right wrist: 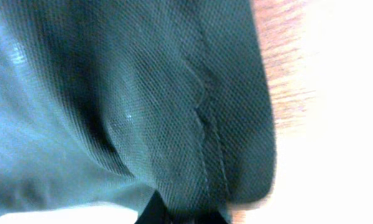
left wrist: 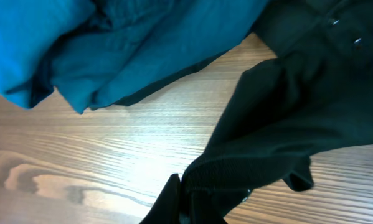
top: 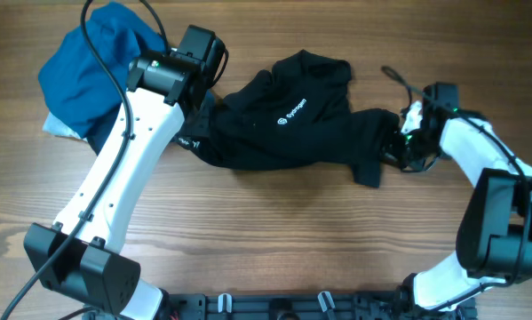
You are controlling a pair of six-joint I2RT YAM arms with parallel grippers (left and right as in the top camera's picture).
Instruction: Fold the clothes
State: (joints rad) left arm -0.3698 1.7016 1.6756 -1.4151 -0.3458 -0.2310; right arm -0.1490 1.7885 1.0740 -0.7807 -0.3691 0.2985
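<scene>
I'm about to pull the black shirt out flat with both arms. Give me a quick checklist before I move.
1. Left pincer shut on the black shirt edge: ok.
2. Right pincer shut on the shirt's hem: ok.
3. Shirt lying flat: not ok; it is bunched, logo facing up.
4. Blue bundle clear of the shirt: cannot tell; they lie very close.
5. Bare table in front for spreading: ok.

Overhead: straight down, far, whole table [top: 274, 213]. Left wrist: low, close, facing shirt [left wrist: 298, 112] edge, blue bundle [left wrist: 111, 43]. Right wrist: very close on shirt hem. All share shirt.
</scene>
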